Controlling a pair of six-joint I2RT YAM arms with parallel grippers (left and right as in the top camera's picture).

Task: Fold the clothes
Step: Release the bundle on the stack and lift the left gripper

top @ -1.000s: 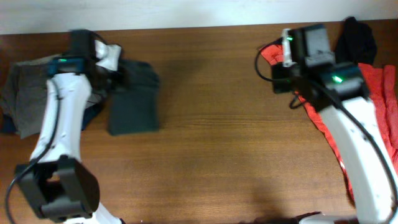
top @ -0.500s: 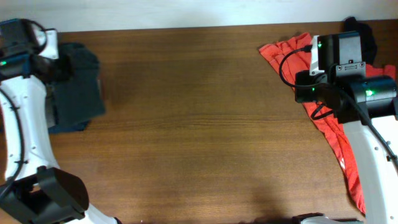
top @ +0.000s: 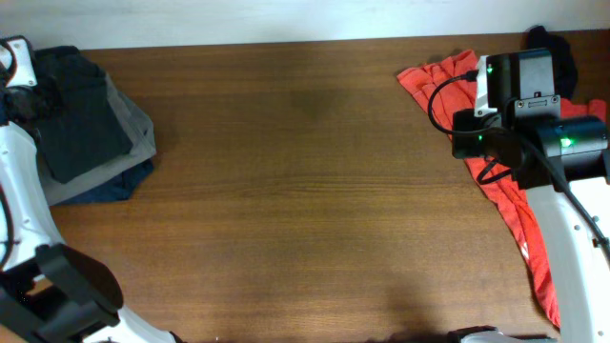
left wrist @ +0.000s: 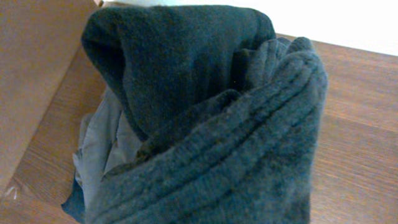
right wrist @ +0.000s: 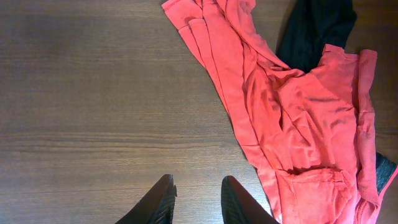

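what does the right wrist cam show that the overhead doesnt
Only right wrist: the right gripper, fingers apart and empty over bare table, and more of the red shirt, unblocked by the arm. Only overhead: the left arm, the right arm, and the dark clothes piled by the left arm. Both: the red shirt, the black piece beside it, the wooden table.

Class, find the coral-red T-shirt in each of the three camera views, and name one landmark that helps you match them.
Overhead: the coral-red T-shirt lies at upper right, trailing down the right edge, partly under the right arm.
Left wrist: not in it; only dark garments show.
Right wrist: it fills the right half, crumpled.
Landmark: the black piece touching the shirt's far edge, in overhead and right wrist.
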